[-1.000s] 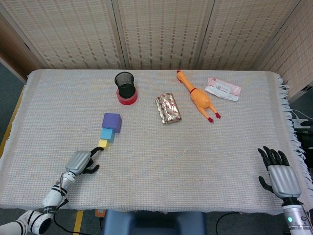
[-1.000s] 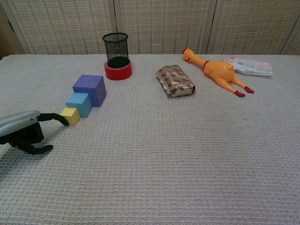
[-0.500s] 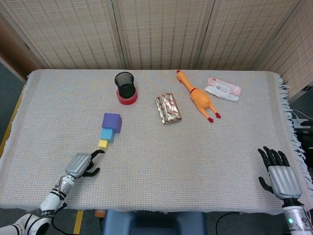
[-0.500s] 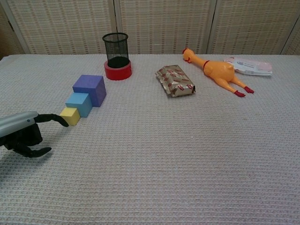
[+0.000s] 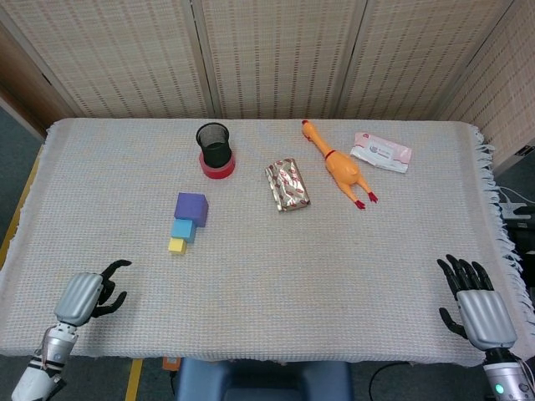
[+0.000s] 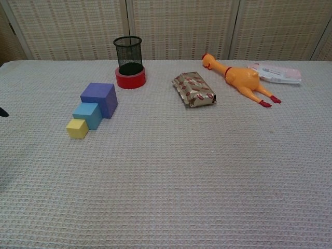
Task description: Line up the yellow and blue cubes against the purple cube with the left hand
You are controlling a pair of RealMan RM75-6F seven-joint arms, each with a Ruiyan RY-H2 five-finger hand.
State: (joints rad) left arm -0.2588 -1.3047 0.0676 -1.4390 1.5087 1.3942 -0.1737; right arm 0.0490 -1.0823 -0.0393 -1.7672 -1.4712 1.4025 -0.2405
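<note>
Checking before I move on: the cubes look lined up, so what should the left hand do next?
Probably just park it. The small yellow cube, blue cube and purple cube sit touching in a row, and the left hand is clear of them, holding nothing.

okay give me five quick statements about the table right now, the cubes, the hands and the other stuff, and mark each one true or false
1. The yellow cube, blue cube and purple cube sit in one row, each against the next. True.
2. The left hand is holding the yellow cube. False: it holds nothing and is near the table's front left edge, apart from the cubes.
3. The black mesh cup stands upright inside a red ring. True.
4. The rubber chicken lies between the cubes and the mesh cup. False: it lies far to the right, beside a white packet.
5. The right hand rests on the foil packet. False: it is at the front right corner, empty, fingers spread.
</note>
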